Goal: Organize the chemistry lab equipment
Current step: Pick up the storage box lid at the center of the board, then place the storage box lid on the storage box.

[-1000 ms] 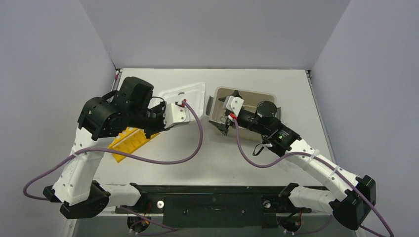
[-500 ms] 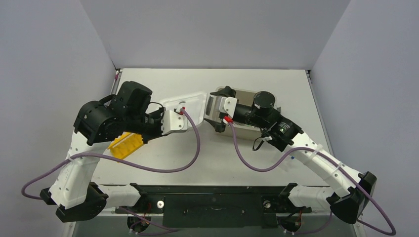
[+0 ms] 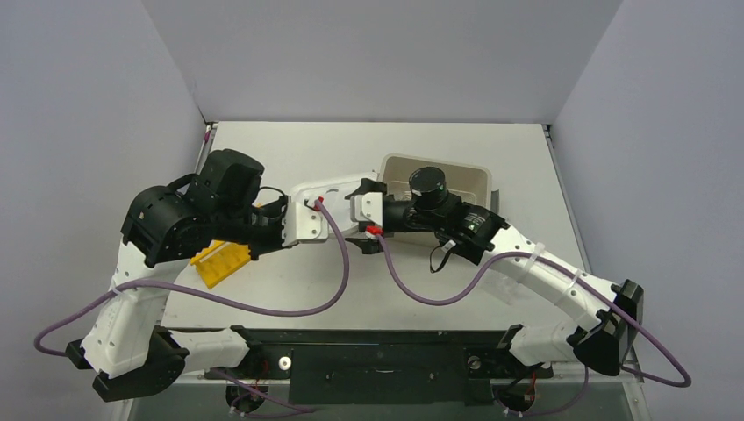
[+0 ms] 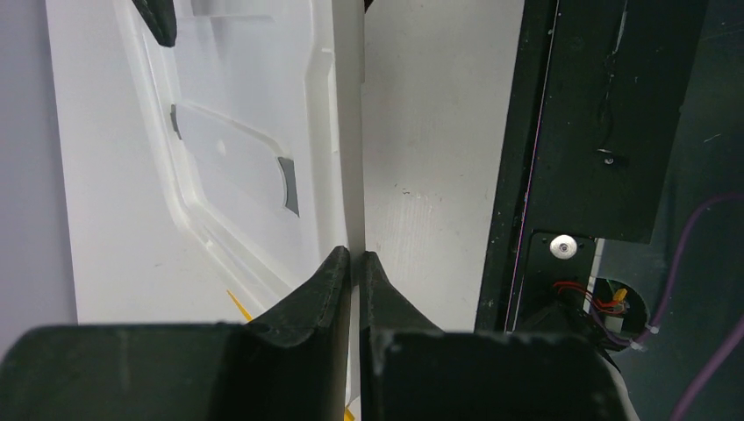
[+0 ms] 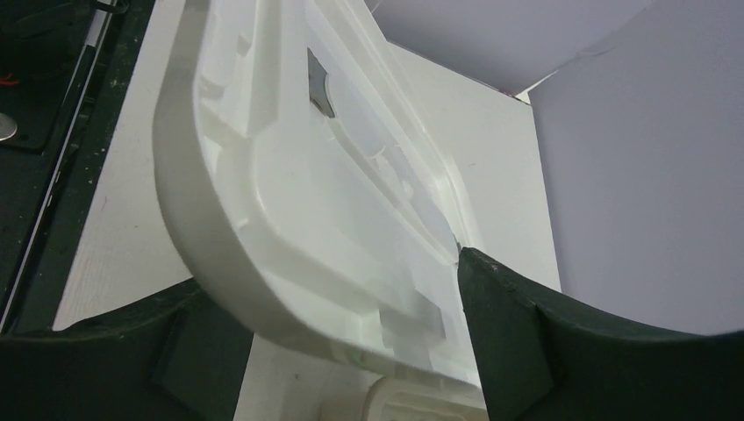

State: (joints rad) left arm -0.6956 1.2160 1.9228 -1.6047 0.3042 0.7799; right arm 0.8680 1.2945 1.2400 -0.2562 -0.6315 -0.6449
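Note:
The yellow holed tube rack lies on the table under my left arm; a sliver of it shows in the left wrist view. My left gripper is shut on the thin edge of the white lid and holds it tilted off the table. My right gripper is open, its jaws either side of the lid's rounded end; the right fingertip touches the rim. In the top view it sits just right of the lid. Other lab items are hidden.
The beige tub stands behind my right arm at the back middle; its rim shows under the lid in the right wrist view. The lid's grey handle ends face the left wrist camera. The black base rail runs along the near edge.
My right gripper has swung left from over the tub to the lid's end. My left gripper has drawn the lid slightly towards the near left, still shut on it.

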